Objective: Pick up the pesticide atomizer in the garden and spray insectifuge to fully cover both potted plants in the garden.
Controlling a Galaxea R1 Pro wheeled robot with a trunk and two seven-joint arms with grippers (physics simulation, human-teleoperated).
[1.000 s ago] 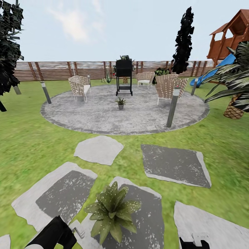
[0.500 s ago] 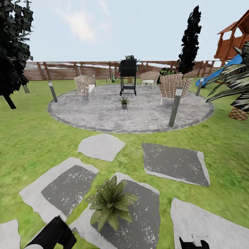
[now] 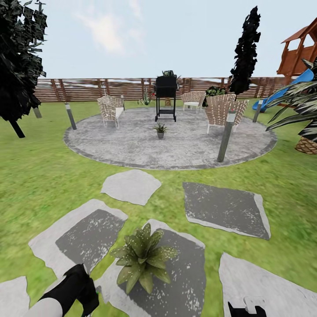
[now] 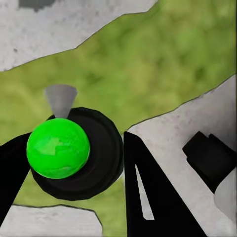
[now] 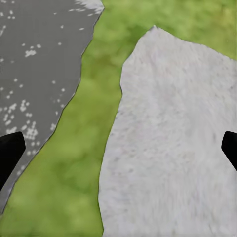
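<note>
Whole head view shifted since a second ago: camera moved, scene itself unchanged. Left arm repositioned at lower left, pale forearm now showing.

Counted, largest first:
- 1 lawn (image 3: 39, 176).
- 1 round grey patio (image 3: 132, 147).
- 1 slatted fence (image 3: 88, 89) along the back.
- 2 dark trees: one (image 3: 20, 57) cut by the left edge, one slim (image 3: 245, 48).
- 1 play tower with blue slide (image 3: 299, 57), cut off at the right edge.
- 1 big broad-leaved plant (image 3: 299, 114), also cut off.
- 6 stepping stones; nearest the patio, a pale one (image 3: 130, 187).
- 3 wicker chairs made out; leftmost (image 3: 110, 110).
- 1 black grill (image 3: 166, 97); small green item on top too blurred to identify.
- At least 3 short posts; nearest (image 3: 226, 135).
- 2 potted plants: near one (image 3: 143, 255) on a dark stepping stone between the arms, speckled pointed leaves, pot hidden under the rosette; far one (image 3: 160, 129) on the patio before the grill, pale pot visible.

Left gripper (image 4: 74, 192): fingers partly closed; bright green ball (image 4: 58, 147) on a black round body between them, identity and contact unclear.
Right gripper (image 3: 246, 306): cut by the frame edge; in the wrist view fingertips (image 5: 10, 148) far apart over stone and grass.
</note>
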